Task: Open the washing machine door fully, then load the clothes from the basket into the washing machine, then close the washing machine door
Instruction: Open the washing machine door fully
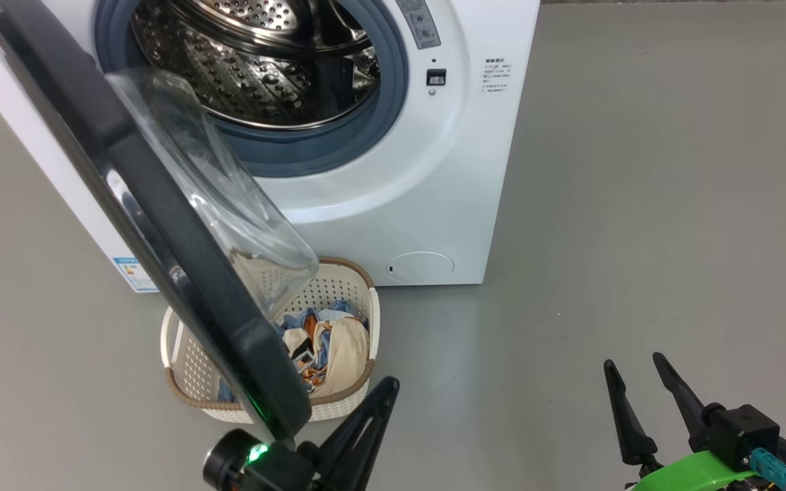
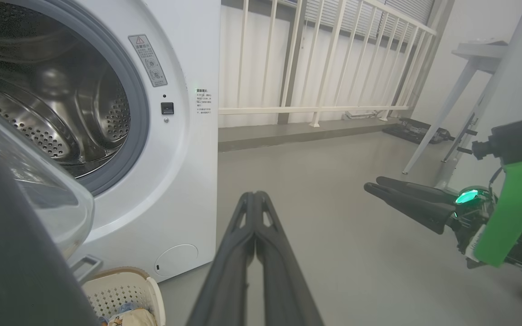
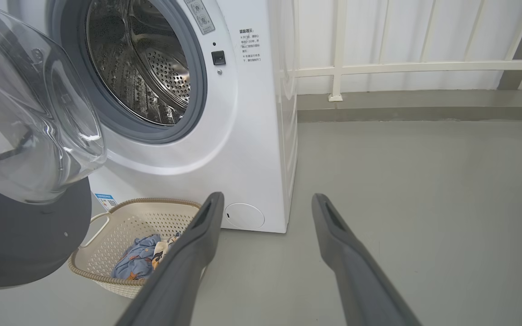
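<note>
Btm of the head view first: L gripper (image 1: 385, 390) sits low centre, fingers (image 2: 238, 235) pressed together w/ nothing between them; the L wrist view shows them meeting right at the tip. R gripper (image 1: 634, 365) is lower right, fingers spread, empty, over bare floor (image 1: 604, 204), well apart from everything else.

Next up, the door (image 1: 161, 225): black rim runs from upper left down to btm centre, its low edge just beside the L gripper's wrist. Touching or not, can't tell. Glass bowl (image 1: 229, 204) bulges toward the machine. The door's swung out a good way, but it hangs right across the basket, so I'd call step 1 mostly done, maybe not fully.

Basket (image 1: 192, 375) sits on the floor just behind that rim, centre-left, half hidden by it. Clothes (image 1: 331, 344) lie inside it, blue print plus a cream piece, up and a bit left of the L fingertips, near but not touching. From the R gripper they're far off to the left.

Furthest back: washer (image 1: 434, 204) across the top, drum (image 1: 263, 75) wide open and, as far as it shows, bare. So loading hasn't started and closing is left too.
</note>
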Controlling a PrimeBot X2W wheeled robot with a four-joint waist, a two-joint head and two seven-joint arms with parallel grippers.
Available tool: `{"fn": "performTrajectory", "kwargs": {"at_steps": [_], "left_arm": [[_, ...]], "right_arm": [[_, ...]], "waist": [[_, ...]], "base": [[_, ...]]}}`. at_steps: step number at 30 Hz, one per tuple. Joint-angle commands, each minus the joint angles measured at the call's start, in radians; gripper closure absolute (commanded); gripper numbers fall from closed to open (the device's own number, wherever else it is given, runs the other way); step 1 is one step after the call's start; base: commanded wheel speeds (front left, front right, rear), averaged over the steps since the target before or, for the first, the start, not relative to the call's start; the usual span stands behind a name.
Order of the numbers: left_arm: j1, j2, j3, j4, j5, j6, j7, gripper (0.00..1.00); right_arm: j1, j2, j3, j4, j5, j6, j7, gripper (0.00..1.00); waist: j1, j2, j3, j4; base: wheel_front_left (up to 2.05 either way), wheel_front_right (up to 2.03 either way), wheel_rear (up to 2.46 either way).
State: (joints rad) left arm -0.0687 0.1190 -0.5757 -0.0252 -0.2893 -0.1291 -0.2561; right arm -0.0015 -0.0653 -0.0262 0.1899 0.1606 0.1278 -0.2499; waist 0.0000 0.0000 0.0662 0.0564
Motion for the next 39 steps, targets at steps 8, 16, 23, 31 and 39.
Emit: {"fn": "performTrajectory", "kwargs": {"at_steps": [8,16,23,31,39], "left_arm": [[-0.066,-0.018,0.077,0.030,-0.012,-0.002,-0.006,1.00],[-0.068,-0.031,0.124,0.069,-0.004,-0.002,-0.006,1.00],[-0.071,-0.044,0.150,0.084,0.001,-0.002,-0.006,1.00],[-0.061,-0.055,0.184,0.102,0.004,0.002,-0.006,1.00],[-0.049,-0.063,0.225,0.114,0.003,0.030,-0.006,1.00]], "right_arm": [[-0.044,-0.006,0.027,-0.019,0.008,0.003,-0.012,0.00],[-0.047,-0.005,0.021,-0.020,0.010,0.003,-0.012,0.00],[-0.054,-0.002,0.031,-0.010,0.013,0.003,-0.012,0.00],[-0.058,-0.001,0.035,0.001,0.016,0.003,-0.012,0.00],[-0.051,0.001,0.036,0.010,0.024,0.003,-0.012,0.00]], "waist": [[0.0000,0.0000,0.013,-0.011],[0.0000,0.0000,0.026,-0.003],[0.0000,0.0000,0.033,0.013],[0.0000,0.0000,0.033,0.027],[0.0000,0.0000,0.025,0.040]], "base": [[0.00,0.00,0.00],[0.00,0.00,0.00],[0.00,0.00,0.00],[0.00,0.00,0.00],[0.00,0.00,0.00]]}}
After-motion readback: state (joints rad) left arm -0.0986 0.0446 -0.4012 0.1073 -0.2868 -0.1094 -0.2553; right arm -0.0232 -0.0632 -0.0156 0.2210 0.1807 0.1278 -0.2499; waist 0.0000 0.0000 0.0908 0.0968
